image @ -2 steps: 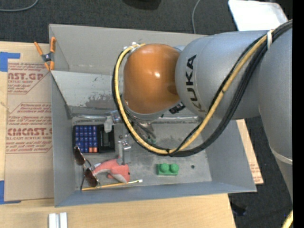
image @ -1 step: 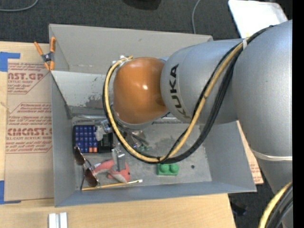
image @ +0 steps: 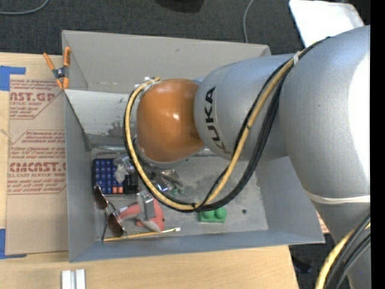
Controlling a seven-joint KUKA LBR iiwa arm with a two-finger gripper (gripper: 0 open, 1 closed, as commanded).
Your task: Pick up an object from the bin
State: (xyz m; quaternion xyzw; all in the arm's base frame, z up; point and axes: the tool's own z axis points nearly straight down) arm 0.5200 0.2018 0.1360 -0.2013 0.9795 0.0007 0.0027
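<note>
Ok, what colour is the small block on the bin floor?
The block is green, camera view.

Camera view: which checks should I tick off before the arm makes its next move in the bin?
1. Is the gripper down in the bin, left part: ok.
2. Anything held: cannot tell, the orange cover is in the way.
3. Room around the red thing beside it: not ok, sunglasses and blue keypad lie close.
4. Spare target, the green block, lying apart: ok.
5. Thin stick along the near wall, off the gripper: ok.
</note>
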